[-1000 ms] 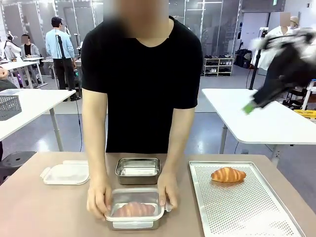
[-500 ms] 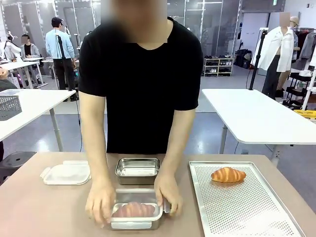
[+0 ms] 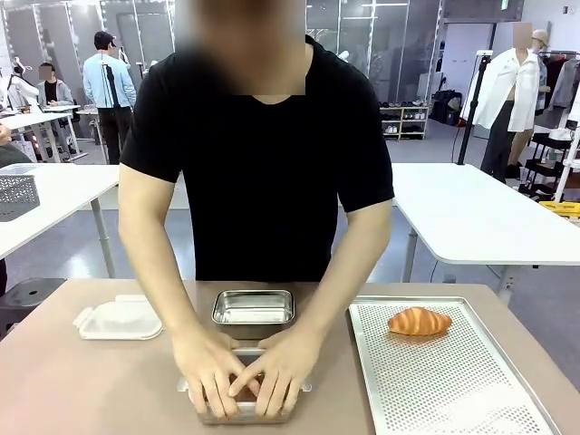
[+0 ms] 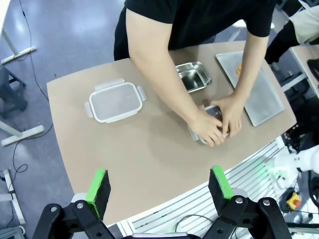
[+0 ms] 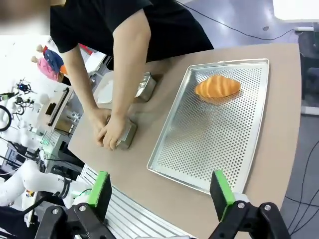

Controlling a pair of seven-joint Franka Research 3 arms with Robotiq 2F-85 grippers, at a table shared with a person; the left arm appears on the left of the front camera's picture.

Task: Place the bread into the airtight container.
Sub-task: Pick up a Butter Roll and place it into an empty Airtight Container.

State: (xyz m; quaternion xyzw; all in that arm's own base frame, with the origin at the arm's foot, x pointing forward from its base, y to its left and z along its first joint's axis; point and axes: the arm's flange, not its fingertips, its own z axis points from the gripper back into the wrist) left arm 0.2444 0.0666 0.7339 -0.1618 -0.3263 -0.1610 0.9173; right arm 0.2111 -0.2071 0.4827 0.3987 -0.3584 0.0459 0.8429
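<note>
**Bread and container.** A golden croissant-shaped bread (image 3: 419, 320) lies alone at the far end of a perforated metal tray (image 3: 453, 390), which covers the right part of the table (image 3: 82, 390) and runs from close to its far edge to the near edge. The airtight container (image 3: 243, 410), a small steel box, stands at the near edge of the table, close to the centre and just left of the tray. Its top is covered by the person's hands, so what it holds cannot be told.

**Person's hands.** The hand on the picture's left (image 3: 210, 367) and the hand on the picture's right (image 3: 283, 370) both rest on the container, fingers curled and meeting over its middle, arms reaching down from the far side.

**Neighbouring items.** A second steel box (image 3: 254, 308), open and empty, stands just behind the covered one, toward the far edge. A clear lid with clip tabs (image 3: 120, 319) lies flat well to the left, near the table's left edge.

**Grippers.** In the left wrist view the left gripper (image 4: 158, 179) is high above the near edge of the table, its green-padded fingers spread wide with nothing between them. In the right wrist view the right gripper (image 5: 160, 181) is likewise high above the near right corner, fingers fully apart and empty, with the tray below.
</note>
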